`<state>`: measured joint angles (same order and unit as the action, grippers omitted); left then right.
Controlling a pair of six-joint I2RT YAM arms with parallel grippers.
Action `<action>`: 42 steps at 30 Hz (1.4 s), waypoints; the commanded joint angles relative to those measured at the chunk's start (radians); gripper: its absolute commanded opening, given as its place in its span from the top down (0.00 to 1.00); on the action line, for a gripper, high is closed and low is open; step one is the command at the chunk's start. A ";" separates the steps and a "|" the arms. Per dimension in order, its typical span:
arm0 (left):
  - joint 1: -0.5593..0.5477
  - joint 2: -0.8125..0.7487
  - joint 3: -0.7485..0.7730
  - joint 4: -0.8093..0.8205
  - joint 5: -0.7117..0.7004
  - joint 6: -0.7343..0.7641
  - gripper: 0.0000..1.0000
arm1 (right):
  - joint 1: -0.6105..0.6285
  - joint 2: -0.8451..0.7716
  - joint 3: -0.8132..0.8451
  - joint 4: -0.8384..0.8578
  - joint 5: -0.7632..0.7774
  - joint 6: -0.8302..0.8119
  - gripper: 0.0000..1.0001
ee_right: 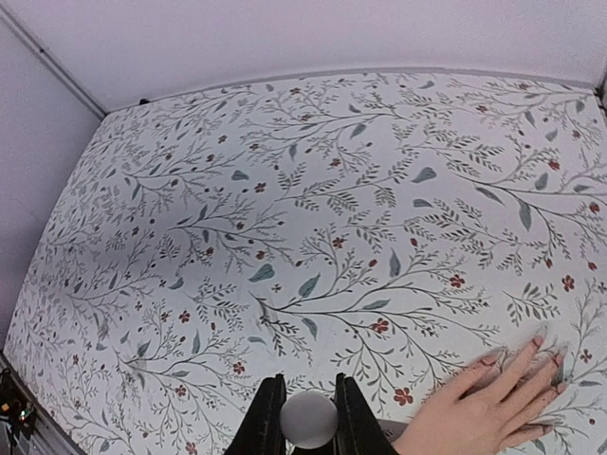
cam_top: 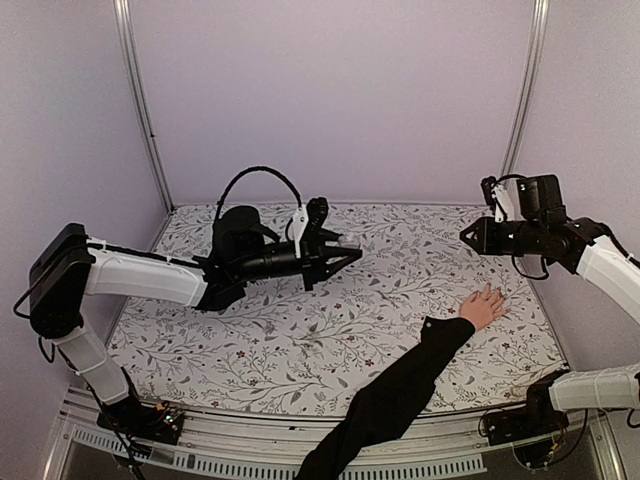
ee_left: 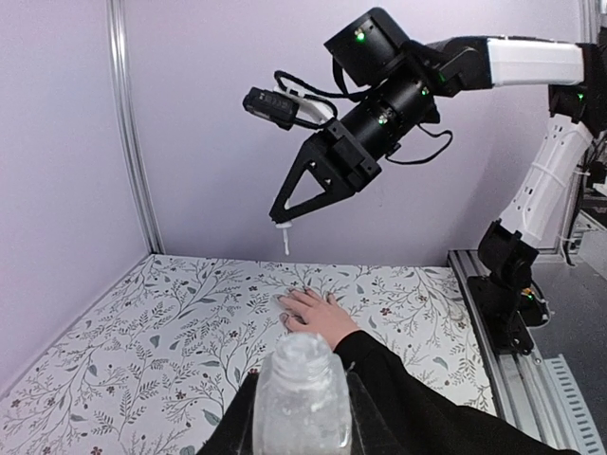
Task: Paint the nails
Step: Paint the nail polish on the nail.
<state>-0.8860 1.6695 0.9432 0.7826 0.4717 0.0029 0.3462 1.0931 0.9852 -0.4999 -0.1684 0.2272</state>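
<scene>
Underneath right end effector [ee_left: 282, 224], nails [ee_right: 538, 340], apart

Left arm [cam_top: 150, 278]: white shell links, black joint housings; a black cable [cam_top: 262, 172] loops above its wrist; left gripper [cam_top: 352, 256] black, tapering to a point; right arm [ee_left: 531, 62]: same white and black finish; small green lights [ee_left: 359, 35] on the joints; black wrist camera [ee_left: 266, 102] on a white bracket; right gripper [ee_left: 281, 220] black, triangular frame; person wears a long black sleeve [cam_top: 400, 395].

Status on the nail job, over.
Left gripper shut on bottle. Right gripper shut on brush, raised clear of hand. Nails exposed, nothing in the way.
</scene>
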 commanded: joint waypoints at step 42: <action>0.071 0.044 0.103 -0.054 0.053 -0.048 1.00 | -0.475 0.075 -0.414 0.412 0.042 -0.007 1.00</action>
<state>-0.8280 1.6970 1.0138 0.7265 0.5083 -0.0357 -0.1249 1.1652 0.5793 -0.1848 -0.0933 0.2455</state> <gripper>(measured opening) 0.214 0.133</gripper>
